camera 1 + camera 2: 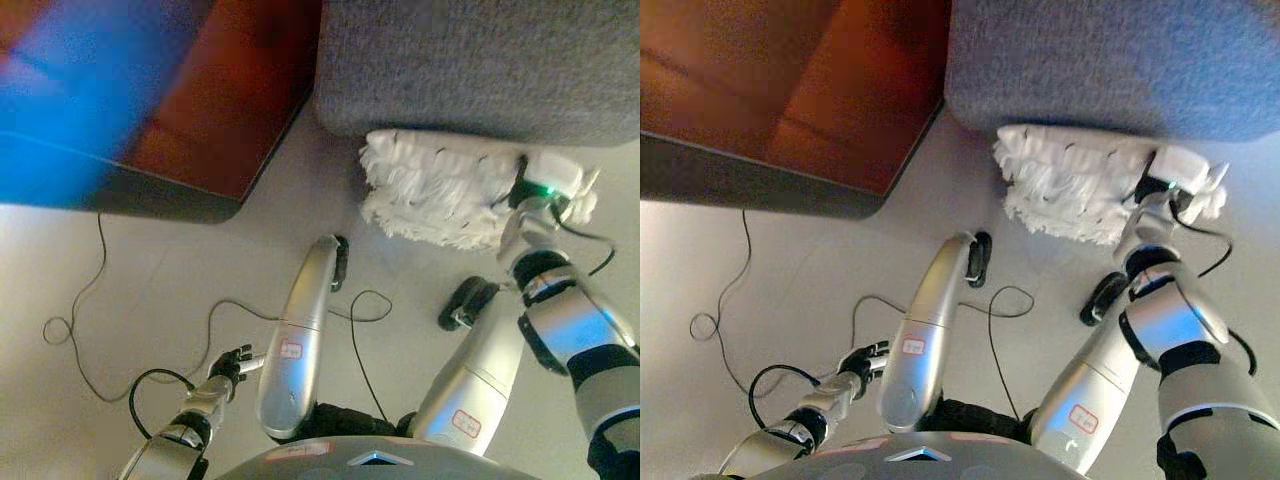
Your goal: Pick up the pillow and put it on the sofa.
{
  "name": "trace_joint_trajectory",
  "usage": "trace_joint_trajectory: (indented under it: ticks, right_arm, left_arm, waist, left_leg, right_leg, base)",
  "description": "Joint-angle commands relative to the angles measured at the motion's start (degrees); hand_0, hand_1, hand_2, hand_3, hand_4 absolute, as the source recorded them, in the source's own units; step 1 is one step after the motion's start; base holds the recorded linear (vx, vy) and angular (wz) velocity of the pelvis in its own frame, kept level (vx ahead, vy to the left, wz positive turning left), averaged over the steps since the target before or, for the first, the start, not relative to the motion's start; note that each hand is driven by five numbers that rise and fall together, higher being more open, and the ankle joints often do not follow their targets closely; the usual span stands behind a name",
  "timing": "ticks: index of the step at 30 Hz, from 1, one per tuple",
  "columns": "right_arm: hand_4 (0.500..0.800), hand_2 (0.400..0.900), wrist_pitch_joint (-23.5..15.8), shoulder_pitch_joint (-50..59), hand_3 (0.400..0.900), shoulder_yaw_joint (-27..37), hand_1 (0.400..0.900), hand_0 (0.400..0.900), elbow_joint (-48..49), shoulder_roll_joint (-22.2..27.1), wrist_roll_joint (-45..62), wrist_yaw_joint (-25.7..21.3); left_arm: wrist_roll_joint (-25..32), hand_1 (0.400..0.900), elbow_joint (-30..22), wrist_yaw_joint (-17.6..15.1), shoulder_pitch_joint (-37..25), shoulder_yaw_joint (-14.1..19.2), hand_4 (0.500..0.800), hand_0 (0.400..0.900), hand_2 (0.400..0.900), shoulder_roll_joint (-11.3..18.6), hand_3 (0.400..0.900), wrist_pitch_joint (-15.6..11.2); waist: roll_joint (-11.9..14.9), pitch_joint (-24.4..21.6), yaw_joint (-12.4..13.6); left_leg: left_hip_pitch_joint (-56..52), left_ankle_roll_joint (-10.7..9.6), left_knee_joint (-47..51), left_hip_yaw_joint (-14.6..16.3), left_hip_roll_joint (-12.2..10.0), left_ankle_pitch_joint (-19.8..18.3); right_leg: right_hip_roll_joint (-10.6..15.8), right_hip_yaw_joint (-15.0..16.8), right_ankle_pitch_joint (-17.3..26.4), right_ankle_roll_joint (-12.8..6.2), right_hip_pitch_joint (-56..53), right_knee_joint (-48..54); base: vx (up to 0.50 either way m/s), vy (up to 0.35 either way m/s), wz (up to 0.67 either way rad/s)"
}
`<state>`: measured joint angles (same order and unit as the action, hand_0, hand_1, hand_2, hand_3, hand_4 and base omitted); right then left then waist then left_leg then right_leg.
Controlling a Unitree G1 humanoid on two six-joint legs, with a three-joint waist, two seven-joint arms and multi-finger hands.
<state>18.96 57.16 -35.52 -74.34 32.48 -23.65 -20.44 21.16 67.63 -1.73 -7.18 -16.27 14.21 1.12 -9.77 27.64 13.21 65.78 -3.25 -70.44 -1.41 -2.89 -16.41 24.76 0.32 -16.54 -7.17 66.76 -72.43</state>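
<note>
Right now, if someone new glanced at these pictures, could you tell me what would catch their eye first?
Most striking is the shaggy white pillow, lying on the pale floor against the base of the grey sofa at upper right. The right hand is buried in the pillow's right end, its fingers hidden. A reddish-brown wooden table fills the upper left, and the left hand hangs idle at lower left.

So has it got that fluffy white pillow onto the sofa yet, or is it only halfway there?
Not yet, only just starting. The white fluffy pillow is at the foot of the grey sofa, against its front edge, not up on the seat. The right hand is at the pillow's right end; its fingers are hidden, so a grip cannot be confirmed. The left hand hangs low and idle. Still left: lifting the pillow onto the sofa and letting go.
</note>
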Motion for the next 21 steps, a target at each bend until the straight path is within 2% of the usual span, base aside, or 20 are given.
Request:
trace_joint_trajectory:
  ticks: [1,3,4,5,6,12,21]
  right_arm:
    - [0.800,0.900,-3.26,3.99,0.900,-1.62,0.900,0.900,1.62,5.15,3.51,5.27]
    - [0.800,0.900,-4.71,5.01,0.900,-2.69,0.900,0.900,2.27,5.57,3.71,7.54]
    - [0.695,0.725,-5.25,5.37,0.725,-3.20,0.725,0.725,2.87,5.92,4.50,8.53]
    - [0.546,0.476,-5.62,5.59,0.476,-3.44,0.476,0.476,3.56,6.15,5.53,9.57]
    - [0.500,0.400,-6.52,5.77,0.400,-3.38,0.400,0.400,3.83,6.26,6.64,10.88]
    - [0.500,0.400,-10.87,6.11,0.400,-2.49,0.400,0.400,3.98,7.59,7.82,12.17]
    - [0.500,0.400,-14.08,4.27,0.400,-0.16,0.400,0.400,5.38,8.41,8.93,10.82]
  left_arm:
    - [2.42,0.900,0.67,-0.15,4.69,2.01,0.800,0.900,0.900,3.32,0.900,-0.79]
    - [3.08,0.900,0.54,0.63,4.90,2.69,0.800,0.900,0.900,3.79,0.900,-1.50]
    - [3.29,0.900,0.42,0.81,5.25,2.90,0.800,0.900,0.900,3.91,0.900,-1.83]
    - [3.66,0.900,0.25,0.89,5.81,3.05,0.800,0.900,0.900,4.07,0.900,-2.19]
    - [4.01,0.900,0.27,0.99,6.25,3.34,0.800,0.900,0.900,4.22,0.900,-2.43]
    - [3.33,0.900,1.56,2.61,7.25,6.02,0.800,0.900,0.900,4.90,0.900,-3.34]
    - [2.52,0.900,2.44,2.82,8.37,6.71,0.800,0.900,0.900,5.17,0.900,-4.53]
  waist:
    - [-2.58,2.16,1.22]
    - [-2.49,2.16,1.12]
    - [-2.46,2.16,1.05]
    - [-2.43,2.16,1.02]
    - [-2.33,2.16,0.96]
    - [-1.94,2.16,0.58]
    - [-0.97,1.52,0.24]
  left_leg:
    - [-1.13,0.82,-4.74,-0.80,-1.47,-5.02]
    - [0.72,0.63,-6.60,-1.15,-1.86,-5.20]
    - [1.53,0.60,-7.52,-1.41,-2.05,-5.31]
    - [2.22,0.57,-8.37,-1.56,-2.31,-5.45]
    - [2.59,0.47,-8.97,-1.60,-2.66,-5.58]
    - [3.91,-0.30,-12.36,-1.95,-3.87,-6.44]
    - [1.69,-0.81,-11.07,-1.90,-4.69,-5.51]
  right_leg:
    - [0.08,2.75,-4.61,2.84,-3.04,-5.10]
    - [-0.30,3.40,-5.35,3.07,-1.41,-6.94]
    - [-0.54,3.74,-5.67,3.23,-0.66,-7.84]
    - [-0.74,3.96,-6.11,3.39,0.12,-9.07]
    - [-0.89,4.03,-6.51,3.51,0.54,-9.96]
    - [-1.32,4.88,-8.02,4.01,1.41,-13.73]
    - [-1.49,3.97,-7.23,3.83,0.20,-13.09]
  base:
    - [-0.06,-0.002,0.01]
    - [-0.06,-0.007,-0.01]
    - [-0.06,-0.014,-0.03]
    - [-0.05,-0.015,-0.05]
    - [-0.03,-0.014,-0.07]
    - [0.01,-0.023,0.00]
    - [0.04,-0.043,0.05]
